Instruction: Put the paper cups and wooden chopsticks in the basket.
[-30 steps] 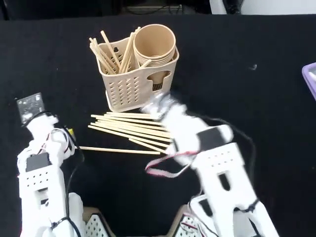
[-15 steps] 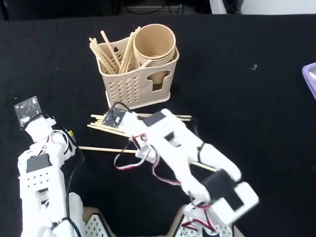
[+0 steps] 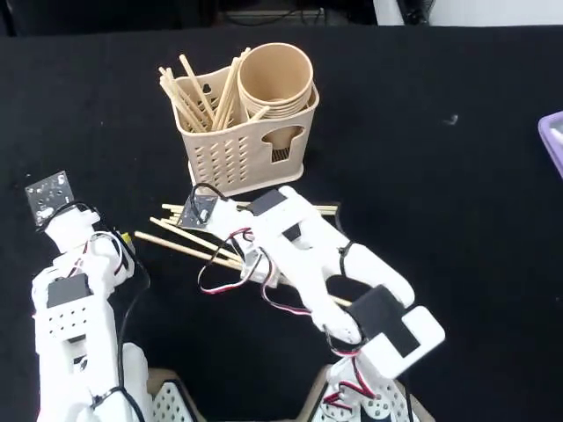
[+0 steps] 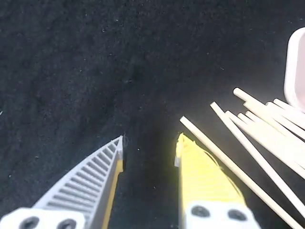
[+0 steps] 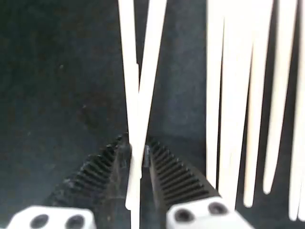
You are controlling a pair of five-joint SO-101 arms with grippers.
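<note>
Right wrist view: the right gripper (image 5: 136,149) is clamped on the held chopsticks (image 5: 142,71), with the loose chopsticks (image 5: 248,95) just beside them. The left gripper (image 4: 148,151) hangs low, fingers apart. A good lift would probably keep the pair level and clear of its neighbours, then tip it into the basket (image 3: 242,158) beyond.

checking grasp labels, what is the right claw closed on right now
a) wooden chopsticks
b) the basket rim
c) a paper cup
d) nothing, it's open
a: in the right wrist view the right claw is pinched shut on two wooden chopsticks that run out from between its toothed fingers.
</note>
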